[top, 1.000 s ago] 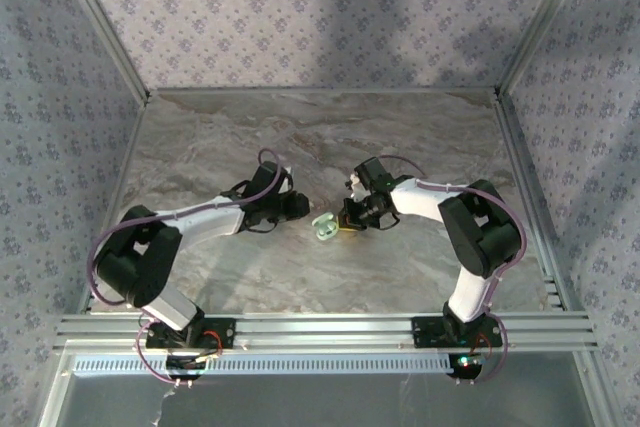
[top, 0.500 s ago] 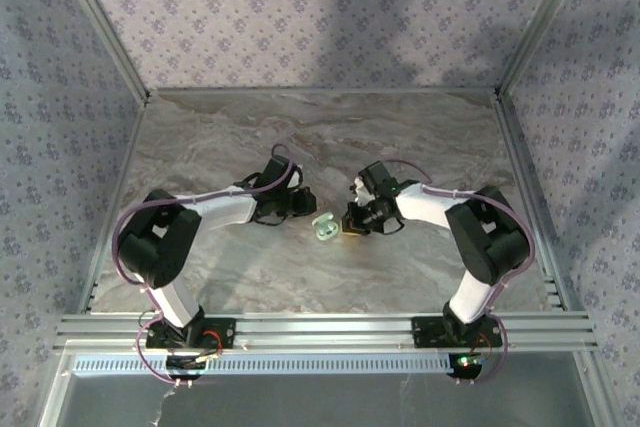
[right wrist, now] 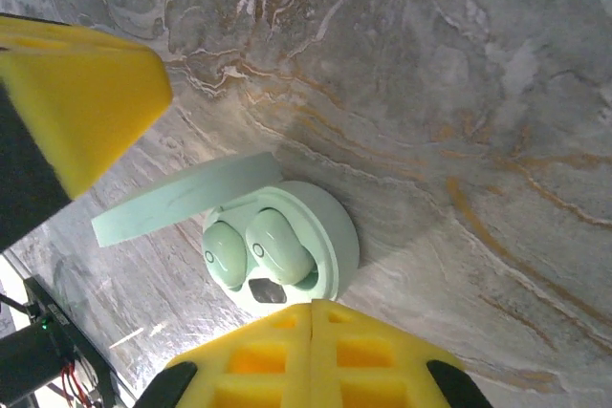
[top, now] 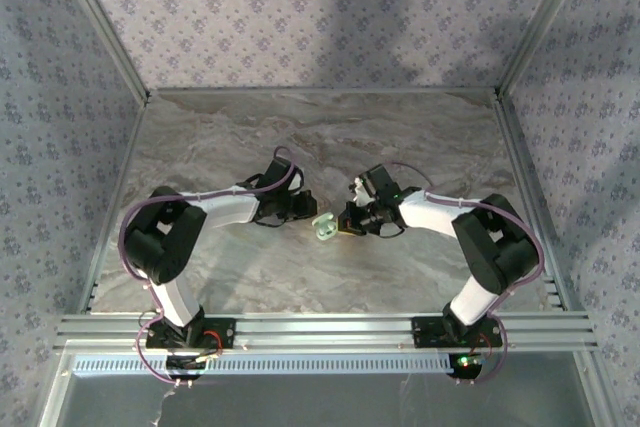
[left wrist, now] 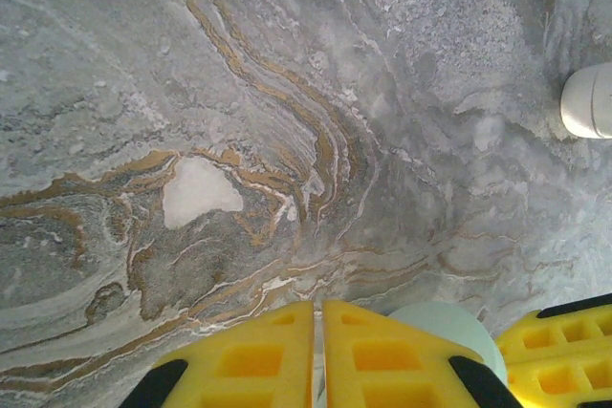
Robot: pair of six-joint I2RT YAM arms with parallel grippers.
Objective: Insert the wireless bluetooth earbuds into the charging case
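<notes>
left gripper: pressed together, pinches nothing. Hangs low over table, yellow pads seam to seam. Points at case from its left, tips just beside it, not on it in the top view.

left arm: rises from base at near edge, folds at elbow far out left, runs forearm rightward and low to table centre. Keeps wrist about level.

right gripper: pressed together, pinches nothing. Sits with tips at case's near rim, right under the earbuds. Touching or a hair off, cannot tell.

right arm: climbs from base at near edge, bends at elbow out right, stretches forearm leftward and low to centre. Faces left gripper across the case.

case: mint, round. Sits on table at centre, between both grippers. Stands open, lid up and tilted, on the side facing the left gripper.

earbuds: two, mint. Sit side by side in the case wells, under the raised lid.

white thing: rounded. Lies on table at right edge of left wrist view, well apart from left gripper, cut off by frame. Cannot identify.
</notes>
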